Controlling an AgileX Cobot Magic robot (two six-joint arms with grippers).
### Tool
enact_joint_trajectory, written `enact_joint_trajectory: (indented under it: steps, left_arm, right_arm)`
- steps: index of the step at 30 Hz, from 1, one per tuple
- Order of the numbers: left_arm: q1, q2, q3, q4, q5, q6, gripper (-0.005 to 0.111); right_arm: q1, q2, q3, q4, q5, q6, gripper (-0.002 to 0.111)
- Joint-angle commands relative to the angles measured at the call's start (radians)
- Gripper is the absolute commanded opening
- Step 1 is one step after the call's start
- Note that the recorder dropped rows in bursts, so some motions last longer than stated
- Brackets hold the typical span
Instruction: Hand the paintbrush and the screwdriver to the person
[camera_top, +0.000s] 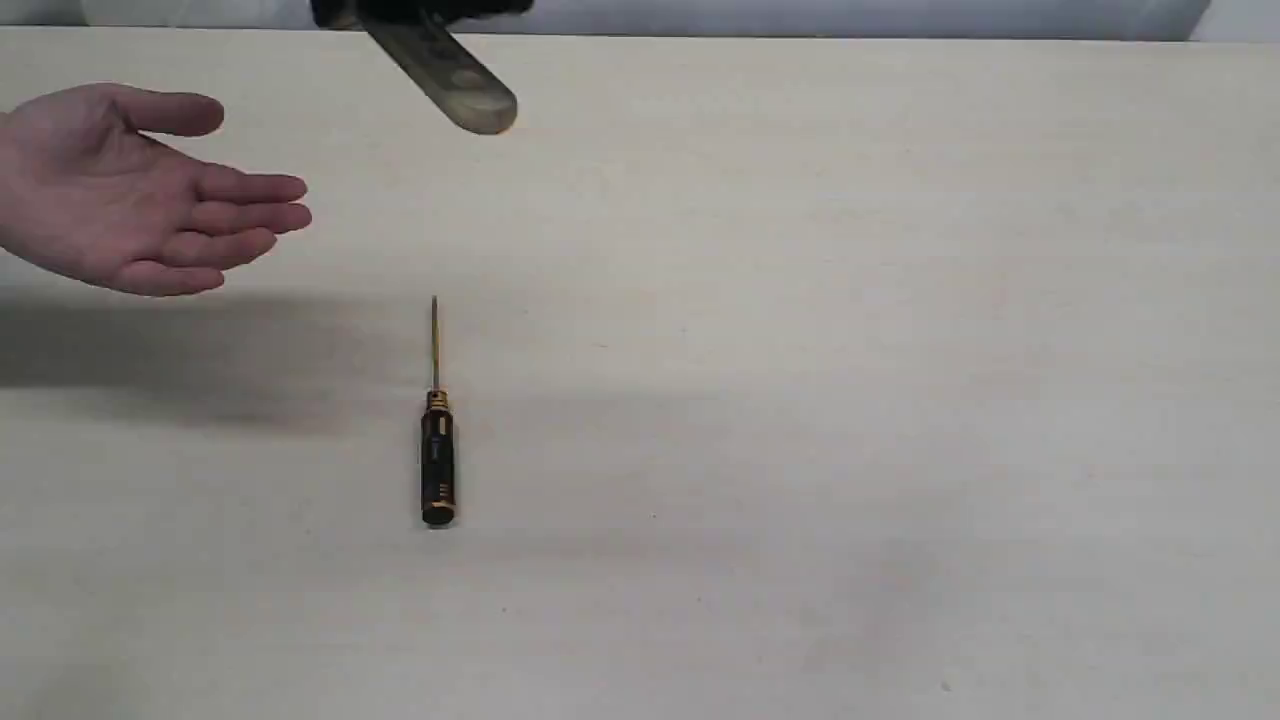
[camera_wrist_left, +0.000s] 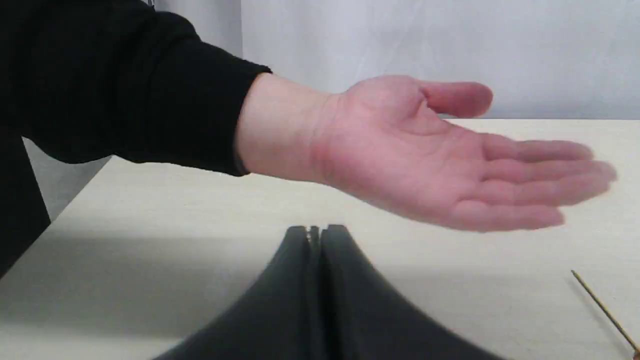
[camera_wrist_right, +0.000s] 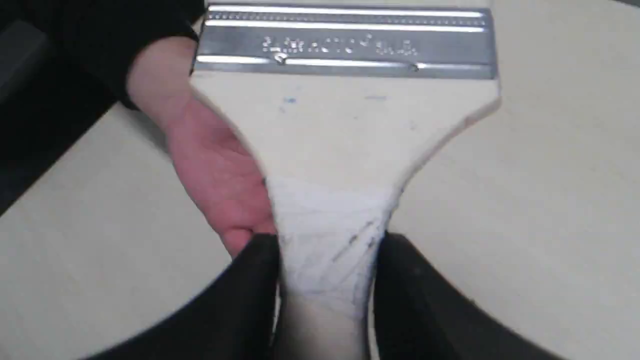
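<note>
Wooden paintbrush (camera_wrist_right: 345, 130), bristle end off-frame

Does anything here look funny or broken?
Only one thing: the paintbrush has what looks like scuffed white tape wound round its handle, right where the right gripper clamps it. The screwdriver lies flat, nothing spilled.

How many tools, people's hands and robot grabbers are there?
Tools: 2 (paintbrush, screwdriver)
Hands: 1 (person's hand)
Grippers: 2 (left gripper, right gripper)
Total: 5
</note>
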Motion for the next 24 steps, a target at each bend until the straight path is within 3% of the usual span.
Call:
enact_joint_trajectory:
  steps: [1, 7, 9, 13, 15, 19, 24]
  left_arm:
    - [-0.006, -0.002, 0.002, -0.005, -0.01, -0.002, 0.0]
    - [-0.006, -0.002, 0.002, -0.005, -0.01, -0.002, 0.0]
    - [-0.006, -0.002, 0.002, -0.005, -0.01, -0.002, 0.0]
    - [-0.006, -0.002, 0.002, -0.002, -0.011, -0.002, 0.0]
    - [-0.006, -0.002, 0.002, -0.002, -0.011, -0.002, 0.0]
    - [-0.006, -0.002, 0.002, -0.002, -0.011, -0.002, 0.0]
    - [-0.006, -0.002, 0.002, -0.002, -0.011, -0.002, 0.0]
  right_arm:
    - [0.003, 0.068, -0.056, 0.117, -0.014, -0.139, 0.005]
    - [0.067, 0.209, -0.131, 0.14, -0.053, -0.28, 0.009]
    - [0.094, 0.239, -0.138, 0.14, -0.087, -0.333, 0.019]
    - [0.114, 0.266, -0.14, 0.14, -0.101, -0.368, 0.051]
    - [0.114, 0.262, -0.14, 0.131, -0.1, -0.368, 0.059]
    - [0.095, 0.201, -0.14, 0.081, -0.059, -0.321, 0.054]
    - [0.052, 0.079, -0.14, -0.135, 0.101, -0.173, 0.041]
